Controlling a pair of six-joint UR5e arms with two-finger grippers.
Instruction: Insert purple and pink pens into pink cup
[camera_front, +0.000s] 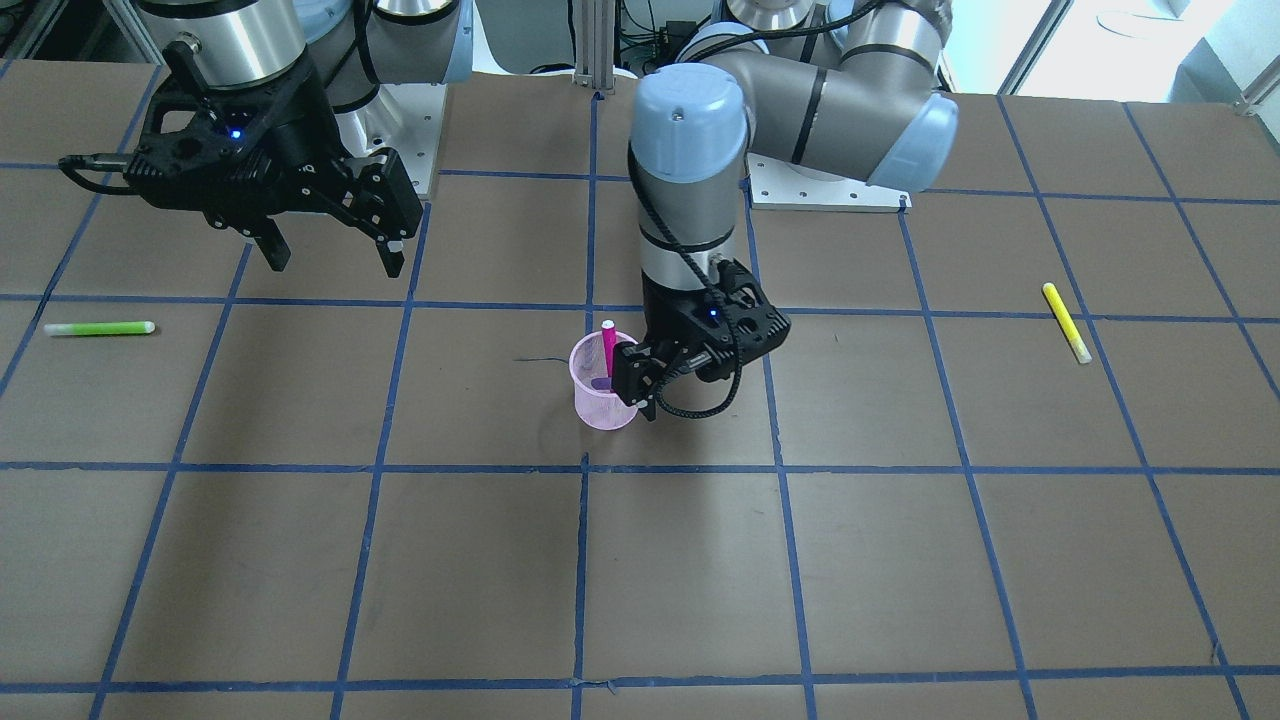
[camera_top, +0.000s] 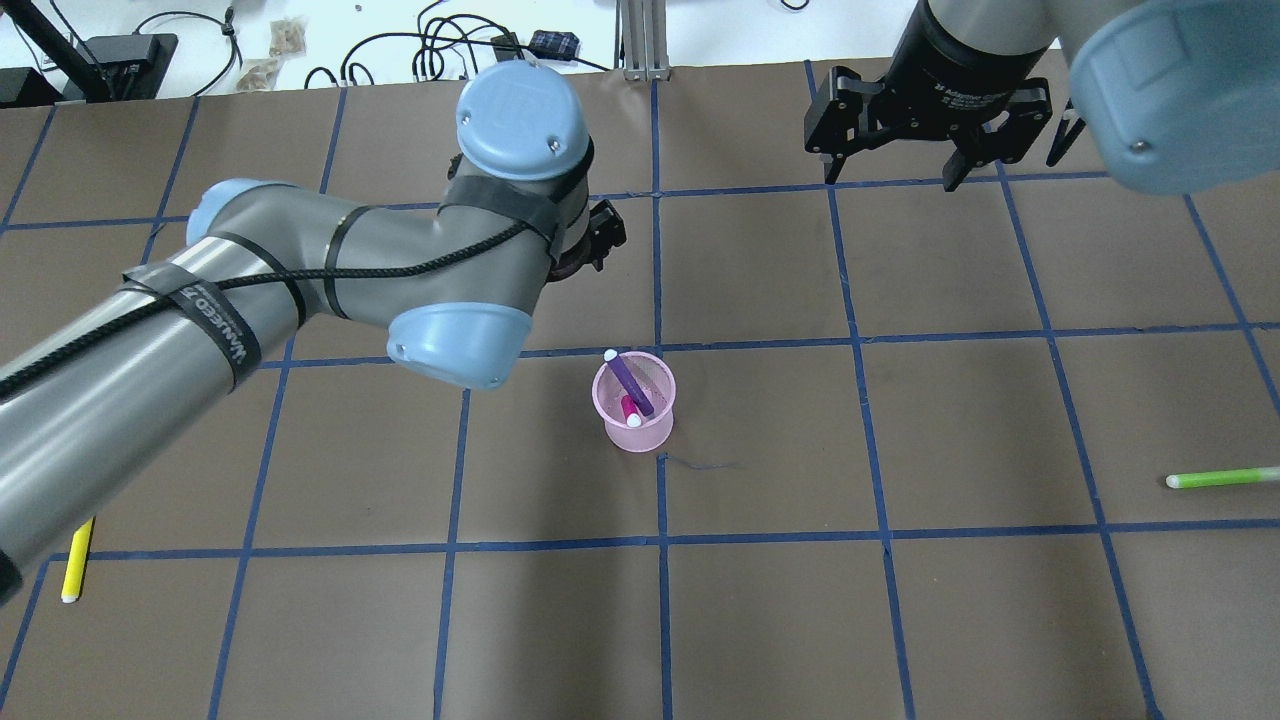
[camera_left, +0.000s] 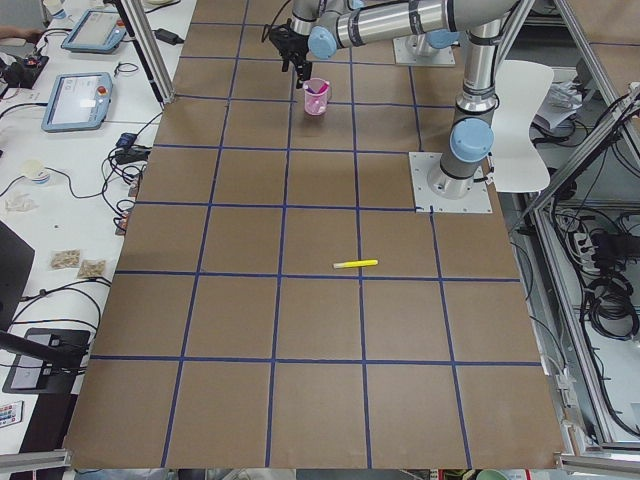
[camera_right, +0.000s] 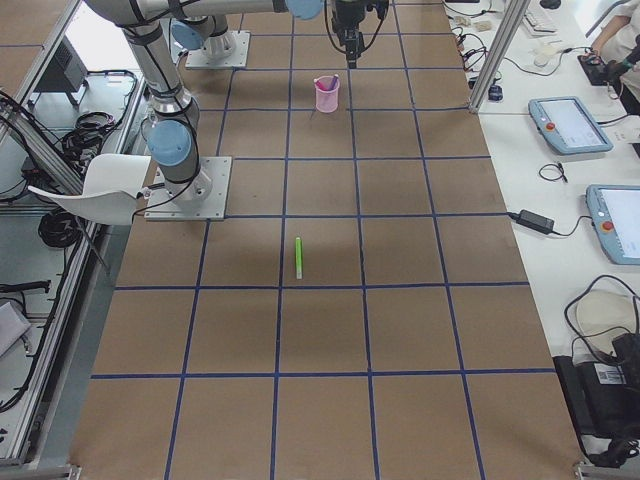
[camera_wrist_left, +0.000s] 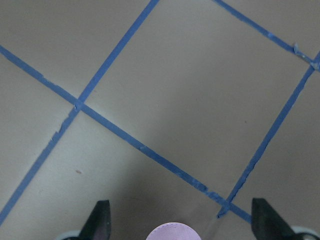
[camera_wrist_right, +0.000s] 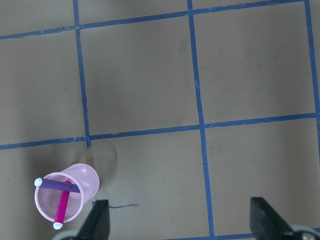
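The pink mesh cup (camera_front: 603, 392) stands upright near the table's middle. It also shows in the overhead view (camera_top: 634, 405) and the right wrist view (camera_wrist_right: 65, 197). A pink pen (camera_front: 608, 345) and a purple pen (camera_top: 630, 385) both stand in it, leaning on the rim. My left gripper (camera_front: 640, 390) is open and empty, close beside the cup. In its wrist view its fingers (camera_wrist_left: 100, 222) are spread wide, with a pink rim at the bottom edge. My right gripper (camera_front: 330, 255) is open and empty, raised well away from the cup.
A green highlighter (camera_front: 98, 328) lies on the table on my right side. A yellow highlighter (camera_front: 1066, 322) lies on my left side. Both are far from the cup. The table is brown with a blue tape grid.
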